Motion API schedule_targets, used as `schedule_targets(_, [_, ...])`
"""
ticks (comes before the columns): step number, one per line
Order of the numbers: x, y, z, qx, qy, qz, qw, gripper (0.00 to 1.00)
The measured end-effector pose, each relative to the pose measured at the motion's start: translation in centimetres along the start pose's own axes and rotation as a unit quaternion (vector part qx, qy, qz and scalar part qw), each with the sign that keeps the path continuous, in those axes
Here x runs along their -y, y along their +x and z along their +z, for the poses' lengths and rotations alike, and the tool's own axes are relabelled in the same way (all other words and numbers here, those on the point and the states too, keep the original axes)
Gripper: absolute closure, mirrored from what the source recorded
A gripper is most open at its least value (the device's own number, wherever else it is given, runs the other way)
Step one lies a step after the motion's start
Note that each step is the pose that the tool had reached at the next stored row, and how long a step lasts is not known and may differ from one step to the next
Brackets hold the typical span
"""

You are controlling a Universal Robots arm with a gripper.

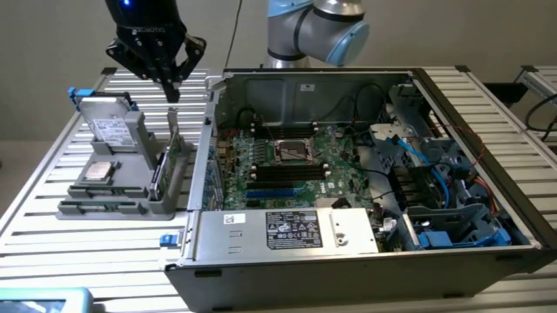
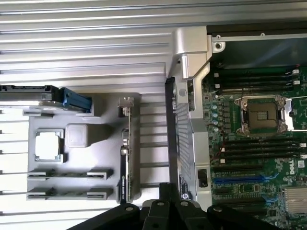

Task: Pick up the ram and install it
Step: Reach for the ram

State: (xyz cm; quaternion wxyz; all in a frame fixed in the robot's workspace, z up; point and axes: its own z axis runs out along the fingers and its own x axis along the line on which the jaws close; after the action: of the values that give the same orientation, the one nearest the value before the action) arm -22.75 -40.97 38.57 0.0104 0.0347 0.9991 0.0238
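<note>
Above the slatted bench (image 1: 87, 261), the arm's black tool (image 1: 172, 91) hangs with its fingers pressed together and pinching nothing. It is poised over the far end of a grey holder (image 1: 104, 215) that sits near the bench's edge on the exterior view's left, just beside the open computer case (image 1: 348, 241). The ram (image 2: 67, 175) appears to rest on edge in the narrow slots at the holder's near end, well apart from the tool, though from this angle its green board is hard to make out with certainty. A taller expansion card (image 1: 172, 140) stands upright along the holder's side nearest the case, directly under the tool. A hard drive (image 1: 111, 127) and a processor (image 1: 98, 171) fill the holder's other bays. Inside the case the motherboard (image 1: 296, 163) lies face up. The stick looks light, thin and stiff but easily damaged. A hold across its two flat faces near the middle of the exposed long edge seems soundest, kept off the contact edge and gentle on the chips, since it would likely slip or twist if taken by one end.
</note>
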Motion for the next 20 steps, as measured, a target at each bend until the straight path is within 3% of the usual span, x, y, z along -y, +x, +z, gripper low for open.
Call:
schedule_targets(10, [1.43,2.2,0.9,-0.0004,0.0,0.0,1.0,0.89])
schedule_targets(20, [1.97,6.6,2.24,-0.0008,0.0013,0.0,1.0,0.89])
